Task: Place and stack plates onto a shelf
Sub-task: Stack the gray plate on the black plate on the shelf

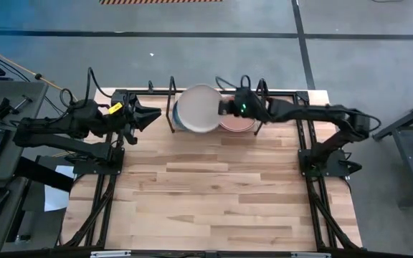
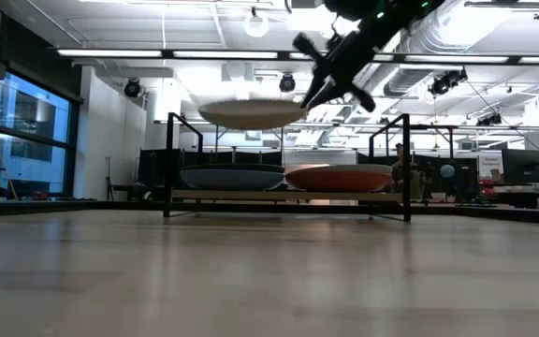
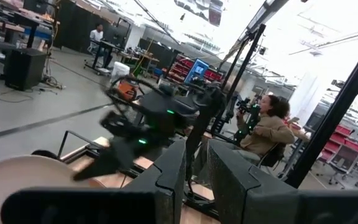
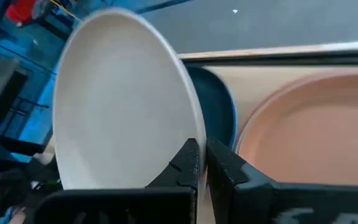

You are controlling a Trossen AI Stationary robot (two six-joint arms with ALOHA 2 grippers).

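Observation:
My right gripper (image 1: 226, 108) is shut on a cream plate (image 1: 198, 109) and holds it in the air over the left half of the shelf (image 2: 288, 196), which stands at the table's far edge. A blue plate (image 2: 232, 176) rests on the shelf board directly beneath the cream one. A terracotta pink plate (image 4: 316, 137) rests beside it on the shelf's right half. My left gripper (image 1: 153, 115) hovers slightly open just left of the shelf, pointing toward it. The cream plate (image 3: 23, 180) also shows in the left wrist view. My right gripper pinches the cream plate's rim (image 4: 188, 134) on its right side between its two fingers, one above and one below. The fingers (image 2: 318, 86) slant down from the table's right. The plate is lifted clear, roughly level, above the blue plate (image 4: 219, 106).
Black upright loops of the shelf frame (image 1: 171, 100) stand close around the plates. The wide wooden tabletop (image 1: 206, 193) stretches toward the near edge. A seated person (image 3: 269, 134) shows in the room beyond the table.

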